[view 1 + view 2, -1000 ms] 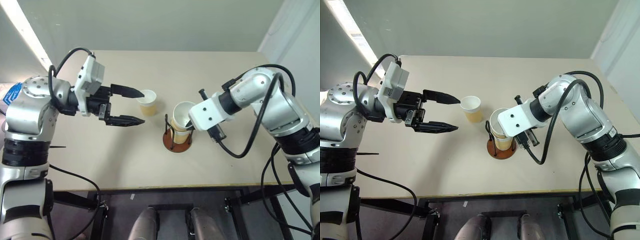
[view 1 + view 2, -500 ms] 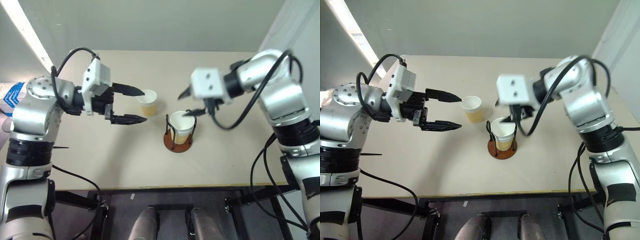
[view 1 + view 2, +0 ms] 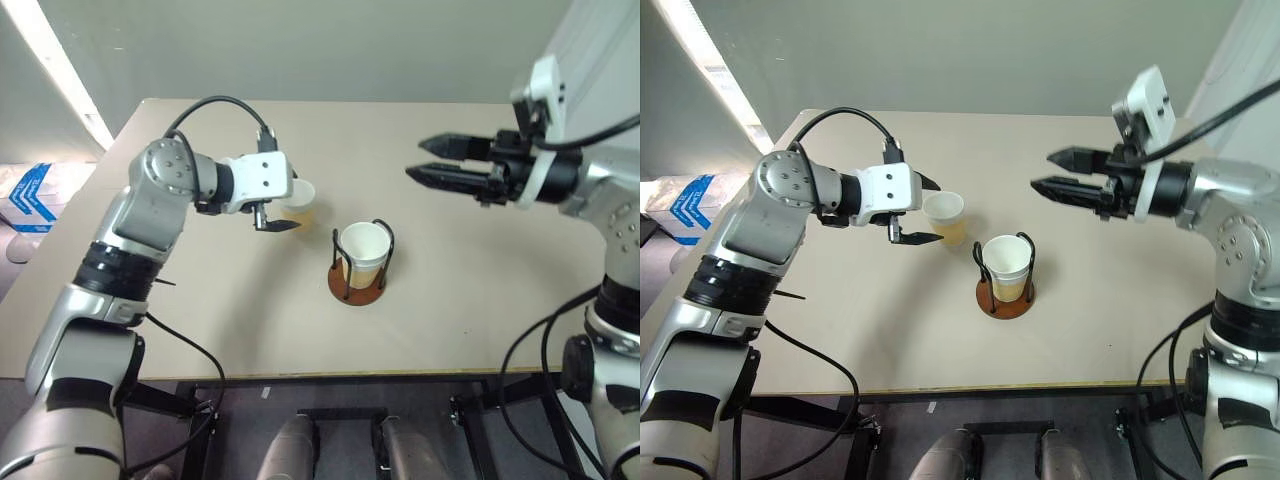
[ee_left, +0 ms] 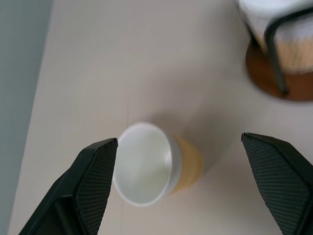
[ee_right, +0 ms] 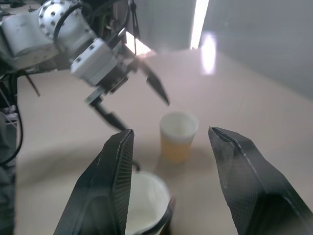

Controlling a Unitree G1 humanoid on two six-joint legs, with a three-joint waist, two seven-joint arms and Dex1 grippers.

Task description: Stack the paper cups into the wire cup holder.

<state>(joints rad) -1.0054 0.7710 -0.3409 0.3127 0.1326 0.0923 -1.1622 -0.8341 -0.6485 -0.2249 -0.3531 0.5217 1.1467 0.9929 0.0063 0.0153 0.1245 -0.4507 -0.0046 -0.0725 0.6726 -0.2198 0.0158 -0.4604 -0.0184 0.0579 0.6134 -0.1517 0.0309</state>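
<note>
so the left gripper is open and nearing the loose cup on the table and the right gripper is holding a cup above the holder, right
Not quite: the right gripper is open and holds nothing, as the right eye view shows. The rest stands: the left gripper is open and nearing the loose cup on the table, beside the holder.

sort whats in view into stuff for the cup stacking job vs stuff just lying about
For the job:
- loose paper cup on the table
- stacked cups in the wire cup holder
- left claw, open, nearing the loose cup
- right claw, open, empty

Lying about:
- blue-and-white item beyond the table
</note>
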